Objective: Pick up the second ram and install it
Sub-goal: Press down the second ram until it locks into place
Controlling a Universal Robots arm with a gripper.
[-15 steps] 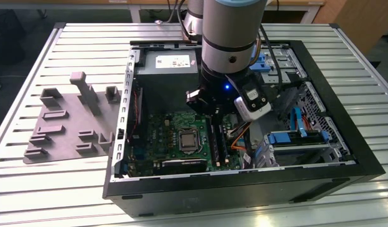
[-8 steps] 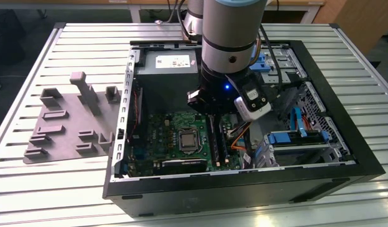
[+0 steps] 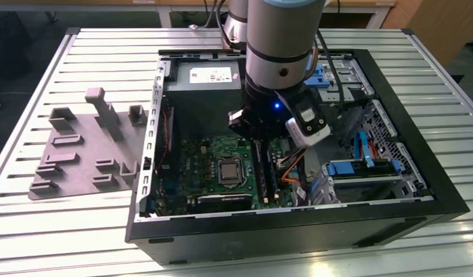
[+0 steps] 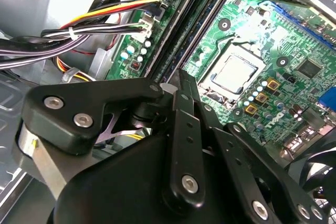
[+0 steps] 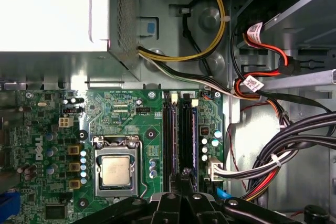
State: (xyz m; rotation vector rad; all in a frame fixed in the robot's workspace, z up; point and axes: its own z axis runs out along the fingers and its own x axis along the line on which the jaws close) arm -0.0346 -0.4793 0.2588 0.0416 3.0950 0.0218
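The black, linkage-built gripper (image 3: pixel 257 137) on the grey robot arm (image 3: pixel 282 43) hung inside the open black computer case (image 3: pixel 244 245), which lay on its side on the silver slatted metal worktop (image 3: pixel 36 231). In both wrist views its tip (image 4: pixel 177 80) (image 5: pixel 184 178) stood directly over the long black memory slots (image 5: pixel 169 140) near one edge of the green motherboard (image 5: pixel 121 116). The tip was near the middle of the slots.

The second ram (image 5: pixel 187 140) – a long, narrow, dark board – appeared to lie along the slot straight under the tip, just beside the row of small round capacitors (image 5: pixel 205 148). Whether it was fully seated could not be told. The gripper was not spread, but whether it was pressed together on nothing or pinching the stick could not be told either, as its own black links covered the tip.

The square silver processor socket (image 5: pixel 116 170) sat on the motherboard beside the slots, on the side away from the black, red and yellow cable bundle (image 5: pixel 283 153). On the worktop, towards the exterior view's left edge, a grey moulded fixture plate with raised blocks (image 3: pixel 79 153) lay just beside the case.
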